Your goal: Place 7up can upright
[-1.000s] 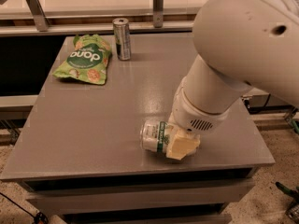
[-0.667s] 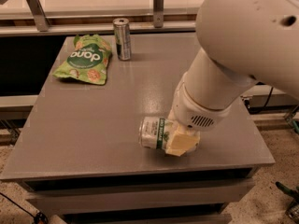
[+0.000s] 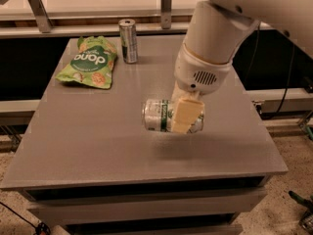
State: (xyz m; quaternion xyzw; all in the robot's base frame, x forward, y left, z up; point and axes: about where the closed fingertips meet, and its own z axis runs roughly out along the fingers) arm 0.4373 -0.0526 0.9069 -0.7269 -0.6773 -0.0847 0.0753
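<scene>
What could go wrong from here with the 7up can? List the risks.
1. The hand grips the 7up can lying sideways, seemingly just above the table. Released now, it would likely land on its side and could roll toward an edge.
2. The grip sits toward the can's right end, so the can may slip or swivel while being turned upright.
</scene>
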